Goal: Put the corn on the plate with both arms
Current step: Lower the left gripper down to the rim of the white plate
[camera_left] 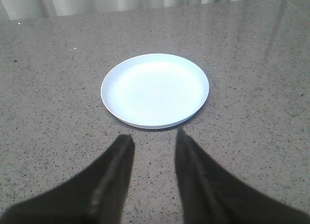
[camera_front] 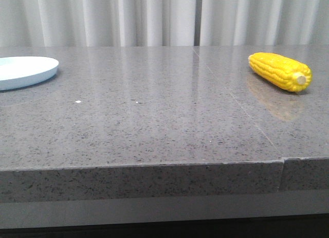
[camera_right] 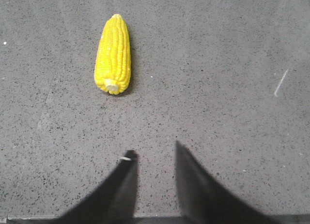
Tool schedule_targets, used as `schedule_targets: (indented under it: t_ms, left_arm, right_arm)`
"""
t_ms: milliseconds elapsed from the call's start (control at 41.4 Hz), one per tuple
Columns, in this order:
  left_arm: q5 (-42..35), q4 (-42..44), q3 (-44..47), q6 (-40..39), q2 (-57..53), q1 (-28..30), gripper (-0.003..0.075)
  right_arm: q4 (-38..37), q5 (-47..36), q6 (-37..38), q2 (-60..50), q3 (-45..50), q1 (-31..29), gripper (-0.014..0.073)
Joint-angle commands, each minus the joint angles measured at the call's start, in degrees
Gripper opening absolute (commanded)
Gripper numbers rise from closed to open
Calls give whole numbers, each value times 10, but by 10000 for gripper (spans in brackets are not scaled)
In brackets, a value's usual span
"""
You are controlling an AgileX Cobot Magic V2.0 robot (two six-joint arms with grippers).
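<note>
A yellow corn (camera_front: 280, 71) cob lies on its side at the far right of a grey speckled table (camera_front: 154, 125), at about 2 o'clock in the front view, its pale cut stem end turned toward the camera and its tapered tip pointing away; a pale blue-white plate (camera_front: 25, 71) sits well apart from it at the far left, at about 10 o'clock, cut off by the frame edge and holding nothing; neither arm shows in the front view. In the right wrist view the right gripper (camera_right: 154, 158) hangs over bare stone with its 2 black fingers (camera_right: 127, 171) parted and nothing between them; the corn (camera_right: 113, 54) rests ahead of the fingertips toward 11 o'clock, clear of both. In the left wrist view the left gripper (camera_left: 154, 139) is likewise spread and empty, with the plate (camera_left: 155, 90) just beyond its tips at 12 o'clock, untouched. The task appears to be at its opening step, the reach for the cob, with no pickup yet made. The next move probably calls for the right arm to advance and shift toward the cob, line its fingers across the thick middle and close there; because the cob is round and the stone glossy, a glancing touch could roll it. The wide gap to the plate suggests a handover to the left arm may follow.
</note>
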Motion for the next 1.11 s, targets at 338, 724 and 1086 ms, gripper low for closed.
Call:
schedule_targets:
  t_ms: [338, 724, 1086]
  left_arm:
    - [-38, -7, -16, -4, 5, -2, 501]
    - [-33, 5, -55, -4, 110, -2, 501]
    - [16, -46, -204, 57, 339, 58, 501]
  right_arm:
    - [-7, -37, -4, 7, -19, -2, 499]
    - [-7, -37, -4, 7, -19, -2, 499]
    - [-7, -37, -4, 7, -19, -2, 499]
